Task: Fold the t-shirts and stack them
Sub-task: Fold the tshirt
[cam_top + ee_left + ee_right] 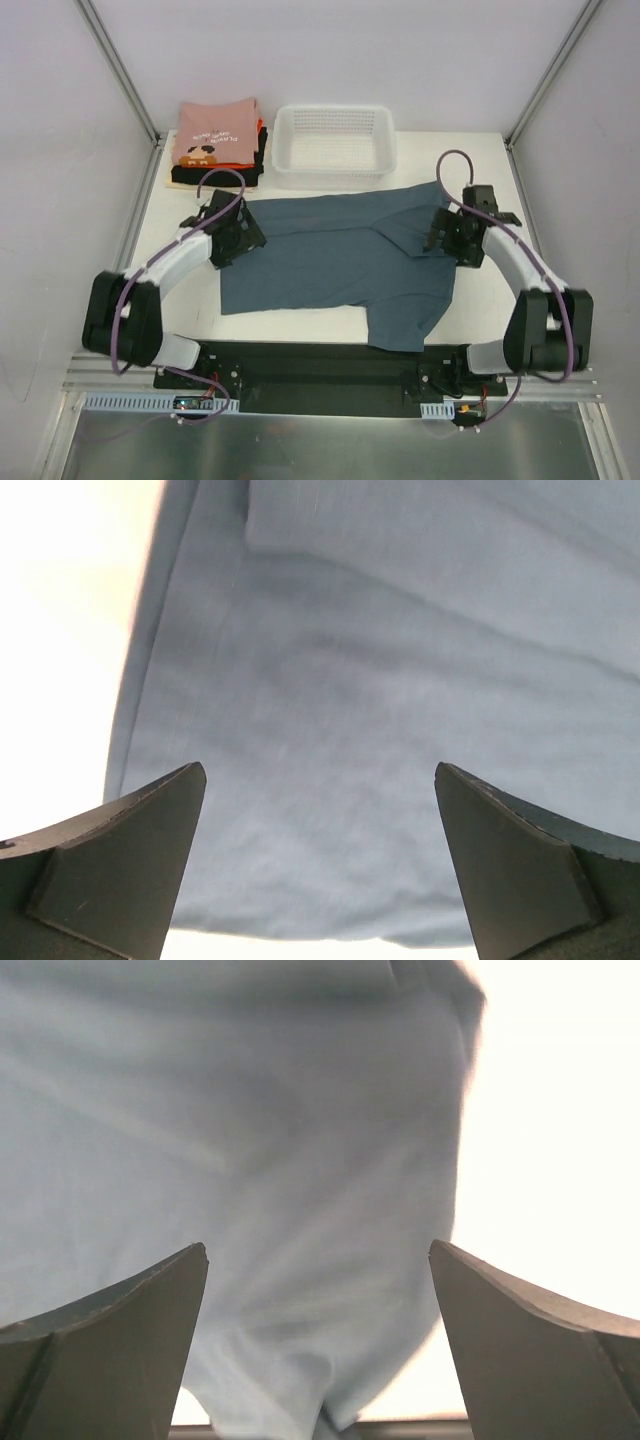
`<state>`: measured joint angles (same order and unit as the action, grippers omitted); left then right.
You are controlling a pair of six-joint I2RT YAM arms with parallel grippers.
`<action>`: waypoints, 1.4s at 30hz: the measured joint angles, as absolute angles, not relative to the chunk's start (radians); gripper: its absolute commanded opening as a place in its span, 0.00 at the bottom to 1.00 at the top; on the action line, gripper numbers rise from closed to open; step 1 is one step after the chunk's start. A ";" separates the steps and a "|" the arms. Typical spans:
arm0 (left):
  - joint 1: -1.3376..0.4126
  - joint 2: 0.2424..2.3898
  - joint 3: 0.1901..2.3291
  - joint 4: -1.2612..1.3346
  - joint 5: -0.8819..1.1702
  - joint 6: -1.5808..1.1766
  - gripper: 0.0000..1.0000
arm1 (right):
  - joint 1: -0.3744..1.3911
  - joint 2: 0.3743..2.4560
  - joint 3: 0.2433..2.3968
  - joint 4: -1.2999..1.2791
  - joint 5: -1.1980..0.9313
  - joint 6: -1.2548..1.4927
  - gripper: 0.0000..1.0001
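A slate blue-grey t-shirt (340,255) lies spread on the white table, one sleeve hanging toward the front edge. My left gripper (243,238) hovers over its left edge, jaws wide open, with only cloth (400,680) below and nothing between the fingers (130,860). Over the shirt's right sleeve area my right gripper (443,236) also stands open above the cloth (250,1160). At the back left sits a stack of folded t-shirts (218,140), pink with print on top, orange-red and black beneath.
A white plastic mesh basket (335,140) stands at the back centre, just behind the shirt. Metal frame posts rise at the table's back corners. The black base rail (320,370) runs along the near edge.
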<state>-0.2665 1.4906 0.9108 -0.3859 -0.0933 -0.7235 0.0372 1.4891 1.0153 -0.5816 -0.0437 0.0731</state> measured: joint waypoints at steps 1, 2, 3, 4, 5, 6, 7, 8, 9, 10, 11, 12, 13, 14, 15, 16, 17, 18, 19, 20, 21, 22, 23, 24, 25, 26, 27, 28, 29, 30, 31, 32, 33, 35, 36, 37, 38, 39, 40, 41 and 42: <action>-0.266 1.428 0.872 -0.386 -0.093 -0.727 0.99 | 0.037 1.409 0.960 -0.587 -0.040 0.097 0.98; -0.266 1.368 0.833 -0.384 -0.091 -0.733 0.99 | 0.037 1.357 0.924 -0.596 -0.038 0.113 0.98; -0.266 1.309 0.796 -0.390 -0.089 -0.742 0.99 | 0.037 1.285 0.865 -0.591 -0.039 0.138 0.99; -0.266 1.264 0.766 -0.392 -0.086 -0.747 0.99 | 0.037 1.235 0.821 -0.596 -0.041 0.157 0.99; -0.266 1.215 0.729 -0.389 -0.080 -0.754 0.99 | 0.037 1.181 0.767 -0.609 -0.046 0.179 0.99; -0.266 1.172 0.694 -0.393 -0.077 -0.761 0.99 | 0.037 1.137 0.716 -0.622 -0.053 0.201 0.97; -0.266 1.139 0.662 -0.397 -0.070 -0.768 0.99 | 0.037 1.103 0.670 -0.635 -0.060 0.219 0.93; -0.266 1.113 0.633 -0.399 -0.060 -0.774 0.99 | 0.037 1.076 0.631 -0.659 -0.068 0.236 0.90; -0.266 1.095 0.609 -0.404 -0.056 -0.778 0.99 | 0.038 1.056 0.601 -0.682 -0.073 0.252 0.84; -0.266 1.082 0.589 -0.407 -0.051 -0.780 0.99 | 0.039 1.039 0.577 -0.701 -0.076 0.267 0.80; -0.266 1.071 0.573 -0.408 -0.047 -0.782 0.99 | 0.041 1.022 0.559 -0.713 -0.078 0.281 0.77; -0.266 1.063 0.561 -0.408 -0.038 -0.784 0.99 | 0.043 1.005 0.545 -0.722 -0.081 0.297 0.68; -0.266 1.056 0.555 -0.409 -0.031 -0.786 0.99 | 0.044 0.994 0.535 -0.726 -0.083 0.308 0.63; -0.266 1.051 0.551 -0.408 -0.028 -0.786 0.99 | 0.047 0.989 0.527 -0.725 -0.084 0.319 0.59; -0.266 1.048 0.550 -0.406 -0.025 -0.786 0.99 | 0.049 0.994 0.522 -0.724 -0.086 0.332 0.53; -0.266 1.047 0.549 -0.402 -0.023 -0.786 0.99 | 0.051 1.006 0.516 -0.717 -0.086 0.341 0.52; -0.266 1.047 0.546 -0.395 -0.022 -0.786 0.99 | 0.052 1.026 0.511 -0.706 -0.087 0.350 0.49; -0.266 1.047 0.542 -0.388 -0.020 -0.786 0.99 | 0.057 1.048 0.509 -0.700 -0.083 0.358 0.37; -0.266 1.047 0.535 -0.379 -0.017 -0.786 0.99 | 0.062 1.082 0.509 -0.690 -0.076 0.365 0.31; -0.266 1.047 0.528 -0.370 -0.015 -0.787 0.99 | 0.067 1.117 0.520 -0.691 -0.064 0.367 0.24; -0.266 1.051 0.520 -0.361 -0.009 -0.787 0.99 | 0.070 1.144 0.531 -0.699 -0.046 0.368 0.15; -0.266 1.058 0.513 -0.347 -0.003 -0.787 0.99 | 0.072 1.167 0.543 -0.711 -0.032 0.369 0.12; -0.266 1.072 0.507 -0.332 0.003 -0.788 0.99 | 0.073 1.187 0.553 -0.724 -0.020 0.368 0.09; -0.267 1.091 0.503 -0.317 0.013 -0.788 0.99 | 0.075 1.201 0.562 -0.733 -0.011 0.368 0.07; -0.267 1.111 0.501 -0.304 0.021 -0.789 0.99 | 0.081 1.210 0.569 -0.739 -0.005 0.367 0.06; -0.267 1.121 0.506 -0.285 0.028 -0.791 0.99 | 0.088 1.214 0.573 -0.741 0.000 0.366 0.06; -0.268 1.132 0.505 -0.263 0.033 -0.794 0.99 | 0.102 1.215 0.581 -0.746 0.011 0.367 0.07; -0.268 1.145 0.506 -0.243 0.037 -0.795 0.99 | 0.118 1.215 0.597 -0.754 0.022 0.366 0.07; -0.267 1.156 0.508 -0.223 0.042 -0.797 0.99 | 0.134 1.214 0.625 -0.770 0.041 0.366 0.08; -0.268 1.166 0.508 -0.209 0.044 -0.797 0.99 | 0.143 1.212 0.650 -0.782 0.055 0.366 0.09; -0.267 1.176 0.510 -0.193 0.044 -0.798 0.99 | 0.152 1.211 0.687 -0.809 0.080 0.365 0.09; -0.267 1.186 0.511 -0.178 0.044 -0.799 0.99 | 0.154 1.206 0.724 -0.830 0.104 0.364 0.09; -0.268 1.193 0.513 -0.167 0.044 -0.801 0.99 | 0.155 1.200 0.759 -0.852 0.131 0.363 0.10; -0.267 1.206 0.516 -0.147 0.044 -0.804 0.99 | 0.155 1.186 0.818 -0.896 0.178 0.361 0.11; -0.267 1.212 0.517 -0.139 0.044 -0.804 0.99 | 0.155 1.180 0.838 -0.916 0.199 0.359 0.13; -0.268 1.217 0.519 -0.134 0.044 -0.805 0.99 | 0.155 1.176 0.852 -0.935 0.216 0.358 0.16; -0.268 1.223 0.522 -0.130 0.044 -0.805 0.99 | 0.155 1.175 0.863 -0.954 0.233 0.356 0.22; -0.268 1.227 0.524 -0.126 0.044 -0.805 0.99 | 0.155 1.176 0.868 -0.969 0.248 0.354 0.26; -0.268 1.232 0.527 -0.125 0.044 -0.805 0.99 | 0.155 1.179 0.870 -0.985 0.262 0.353 0.34; -0.268 1.234 0.528 -0.123 0.044 -0.806 0.99 | 0.155 1.185 0.871 -0.998 0.274 0.351 0.50; -0.268 1.235 0.529 -0.120 0.044 -0.806 0.99 | 0.155 1.196 0.875 -1.013 0.288 0.348 0.56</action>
